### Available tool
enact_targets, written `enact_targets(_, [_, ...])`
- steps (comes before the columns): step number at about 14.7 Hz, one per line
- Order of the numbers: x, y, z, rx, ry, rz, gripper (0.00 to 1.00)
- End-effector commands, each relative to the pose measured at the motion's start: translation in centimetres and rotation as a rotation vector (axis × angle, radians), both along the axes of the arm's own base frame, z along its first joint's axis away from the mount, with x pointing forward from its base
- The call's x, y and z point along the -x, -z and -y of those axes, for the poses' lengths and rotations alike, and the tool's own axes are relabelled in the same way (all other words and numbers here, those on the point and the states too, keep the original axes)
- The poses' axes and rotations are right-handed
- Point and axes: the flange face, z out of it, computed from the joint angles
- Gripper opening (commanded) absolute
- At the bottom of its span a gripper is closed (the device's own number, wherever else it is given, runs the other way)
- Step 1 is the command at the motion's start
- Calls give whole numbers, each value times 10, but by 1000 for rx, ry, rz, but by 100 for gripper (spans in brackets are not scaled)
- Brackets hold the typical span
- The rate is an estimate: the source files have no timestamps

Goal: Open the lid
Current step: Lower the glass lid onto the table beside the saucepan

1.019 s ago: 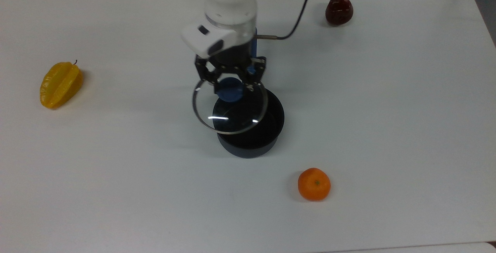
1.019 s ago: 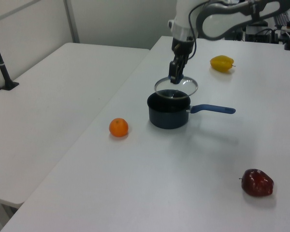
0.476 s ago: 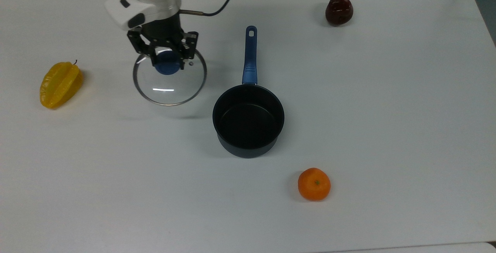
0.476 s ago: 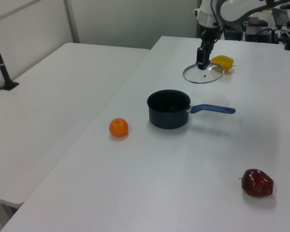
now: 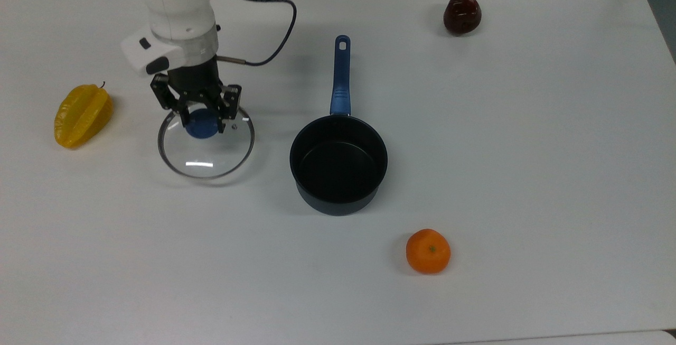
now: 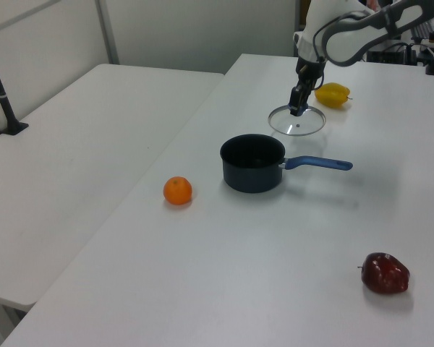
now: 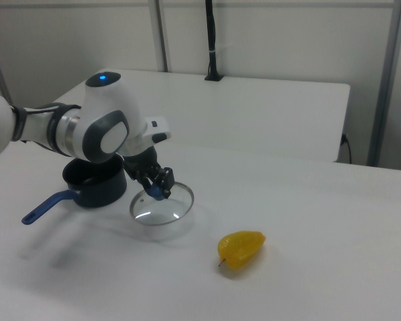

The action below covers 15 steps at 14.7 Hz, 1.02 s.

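Observation:
The clear glass lid [image 5: 207,156] with a thin metal rim hangs level, in the air above the table surface, left of the saucepan in the top view. My gripper [image 5: 203,121] is shut on its blue knob [image 5: 200,127], one finger on each side. The left view has the lid [image 6: 298,126] beyond the pan with the gripper [image 6: 296,110] on top. In the right view the lid [image 7: 163,210] sits beside the pan under the gripper [image 7: 158,191]. The dark saucepan [image 5: 338,205] stands uncovered, its inside bare, and its blue handle [image 5: 340,78] points away.
A yellow starfruit [image 5: 83,115] lies left of the lid in the top view. An orange [image 5: 428,251] sits in front of the pan and a dark red apple [image 5: 462,13] at the back right. A second white table [image 6: 72,144] adjoins in the left view.
The gripper carried the lid off the pan to the top view's left, then brought it forward and lower toward the table. The pan stayed put.

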Motion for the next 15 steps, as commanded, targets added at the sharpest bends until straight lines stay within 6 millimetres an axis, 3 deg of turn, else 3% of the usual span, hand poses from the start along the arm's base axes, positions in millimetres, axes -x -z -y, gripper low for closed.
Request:
enact_targets(1, [-36, 8, 8, 1, -8, 88, 39])
enact_targets(6, [-55, 27, 8, 2, -12, 104, 40])
enact_targets(11, [-65, 46, 4, 3, -12, 177, 50])
enact_targets(14, [-65, 49, 2, 14, -27, 170, 79])
enact_targets(15, [-65, 51, 1, 16, -33, 167, 79])
